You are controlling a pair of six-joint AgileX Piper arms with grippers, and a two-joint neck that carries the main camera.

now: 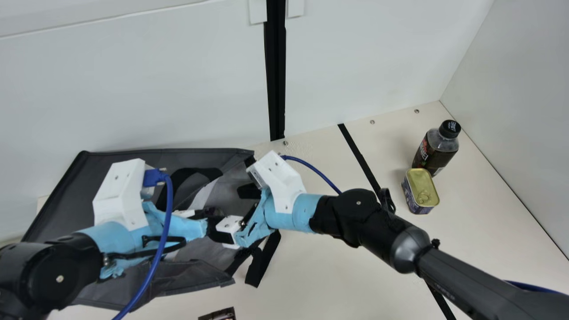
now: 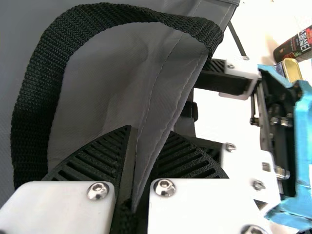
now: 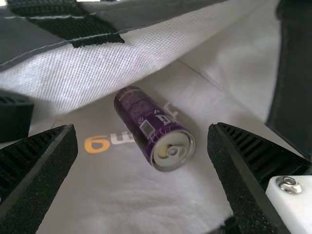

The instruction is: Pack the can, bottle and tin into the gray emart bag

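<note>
Left gripper [image 2: 148, 134] pinching limp bag [image 1: 71, 191], right gripper [image 3: 142, 127] open near can [image 3: 144, 117]; bottle [image 1: 433, 153], main view's 3 o'clock, likely heavy: grip mid-body.

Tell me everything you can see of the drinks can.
The can is a slim purple cylinder, metallic-looking, with pale print and a silver end carrying a pull tab. It lies on its side on the pale lining inside the gray emart bag. The open right gripper isn't gripping it.
</note>
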